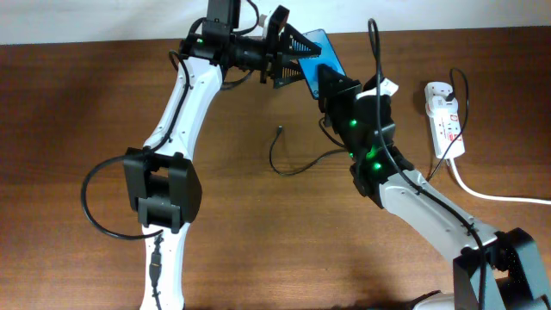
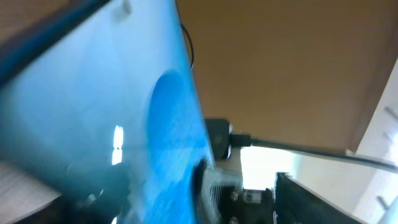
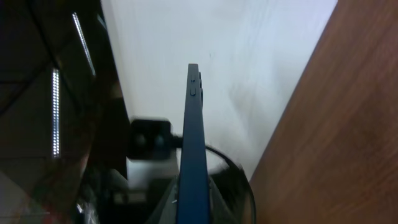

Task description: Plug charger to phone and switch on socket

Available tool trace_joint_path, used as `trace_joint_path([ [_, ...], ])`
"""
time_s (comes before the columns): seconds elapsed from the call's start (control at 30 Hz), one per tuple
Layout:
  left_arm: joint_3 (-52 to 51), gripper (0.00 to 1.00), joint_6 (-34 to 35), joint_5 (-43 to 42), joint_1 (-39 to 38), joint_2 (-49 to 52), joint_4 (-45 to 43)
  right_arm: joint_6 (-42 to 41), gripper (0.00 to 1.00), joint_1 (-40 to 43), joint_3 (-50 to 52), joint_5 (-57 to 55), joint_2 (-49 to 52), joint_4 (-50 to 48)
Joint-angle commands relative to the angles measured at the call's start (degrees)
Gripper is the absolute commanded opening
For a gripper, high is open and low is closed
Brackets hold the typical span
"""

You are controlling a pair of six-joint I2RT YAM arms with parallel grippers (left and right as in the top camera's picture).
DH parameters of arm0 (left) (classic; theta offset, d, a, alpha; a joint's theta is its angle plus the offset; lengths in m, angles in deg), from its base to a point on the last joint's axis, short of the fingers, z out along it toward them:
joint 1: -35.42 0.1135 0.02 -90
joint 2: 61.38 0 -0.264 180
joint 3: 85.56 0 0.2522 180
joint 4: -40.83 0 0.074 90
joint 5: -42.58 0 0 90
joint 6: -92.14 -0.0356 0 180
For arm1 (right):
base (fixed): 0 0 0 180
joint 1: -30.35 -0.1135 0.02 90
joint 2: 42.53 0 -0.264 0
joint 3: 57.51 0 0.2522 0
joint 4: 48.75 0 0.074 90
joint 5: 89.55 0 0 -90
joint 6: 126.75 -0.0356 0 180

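The phone (image 1: 315,48), blue screen lit, is held up off the table near the back edge. My right gripper (image 1: 331,84) is shut on its lower end. In the right wrist view the phone (image 3: 194,124) stands edge-on between the fingers (image 3: 194,208). My left gripper (image 1: 291,56) is open right beside the phone's left side. In the left wrist view the blue screen (image 2: 93,112) fills the left, between the open jaws (image 2: 245,193). The charger (image 1: 288,170) lies loose on the table, its plug tip (image 1: 281,130) free. The socket (image 1: 446,120) lies at the right.
A white adapter (image 1: 436,90) sits at the socket's far end. The thick white cord (image 1: 495,196) runs off to the right edge. The charger's loop lies on the brown table (image 1: 258,241) below both grippers. A white wall borders the table's back.
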Motion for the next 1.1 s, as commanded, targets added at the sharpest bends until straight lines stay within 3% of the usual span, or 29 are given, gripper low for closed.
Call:
trace_joint_path([
  [0.0, 0.52, 0.73, 8.87, 3.13, -0.81, -0.24, -2.86, -0.26, 0.04, -0.76, -2.19, 0.46, 0.61, -0.98],
  [0.23, 0.52, 0.45, 10.73, 7.98, -1.46, -0.24, -3.10, -0.85, 0.04, -1.07, -2.21, 0.11, 0.66, -0.98],
  [0.43, 0.52, 0.00, 11.26, 9.92, -2.49, -0.24, -3.15, -2.23, 0.04, -1.07, -2.38, 0.28, 1.84, -1.62],
  [0.53, 0.52, 0.00, 13.09, 12.41, -2.49, -0.24, -3.69, -2.38, 0.04, -1.07, -2.38, 0.39, 1.84, -1.64],
  [0.57, 0.52, 0.00, 13.38, 13.44, -2.49, -0.24, -4.24, -2.36, 0.08, -1.07, -2.38, 0.39, 1.84, -1.62],
  [0.63, 0.52, 0.00, 13.51, 14.67, -2.12, -0.24, -6.45, -1.29, 0.30, -1.07, -2.38, 0.42, 1.84, -1.57],
  [0.77, 0.52, 0.00, 13.40, 15.06, 0.66, -0.24, -6.99, 4.39, 0.56, -0.50, -2.38, 0.39, 1.84, -1.25],
  [0.8, 0.52, 0.00, 12.81, 15.08, 1.70, -0.24, -6.99, 6.73, 0.66, 0.17, -2.38, 1.27, 1.79, -1.16],
  [0.87, 0.52, 0.00, 9.11, 14.82, 5.38, -0.24, -6.40, 14.78, 0.95, 2.93, -2.38, 7.87, 1.79, -0.57],
  [0.97, 0.48, 0.00, 3.58, 13.33, 10.54, -0.22, -2.84, 18.78, 0.99, 7.96, -2.38, 17.94, 1.79, 8.85],
  [1.07, 0.48, 0.00, -5.57, 13.09, 15.63, -0.22, 6.95, 29.64, 0.98, 11.85, -2.71, 26.67, 1.79, 19.80],
])
